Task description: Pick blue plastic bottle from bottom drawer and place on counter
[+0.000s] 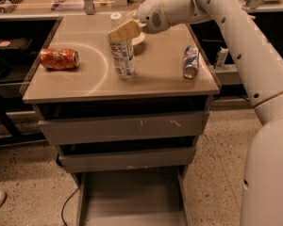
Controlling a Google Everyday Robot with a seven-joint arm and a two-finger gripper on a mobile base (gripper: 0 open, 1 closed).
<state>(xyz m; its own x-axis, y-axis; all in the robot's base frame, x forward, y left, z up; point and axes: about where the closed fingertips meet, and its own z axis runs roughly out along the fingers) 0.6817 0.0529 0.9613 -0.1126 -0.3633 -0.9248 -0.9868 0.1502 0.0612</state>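
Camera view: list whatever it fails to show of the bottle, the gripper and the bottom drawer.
In the camera view:
- Blue plastic bottle: shoulder covered by the gripper, which sits at its top above the counter.
- Bottle label: print too small to read.
- Bottom drawer: front end cut off by the lower edge.

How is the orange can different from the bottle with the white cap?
The blue plastic bottle stands upright; the orange can lies on its side. The bottle is clear with a white cap and label; the can is orange-red. The end effector is at the bottle's top, while the can sits alone at the left. Both rest on the counter.
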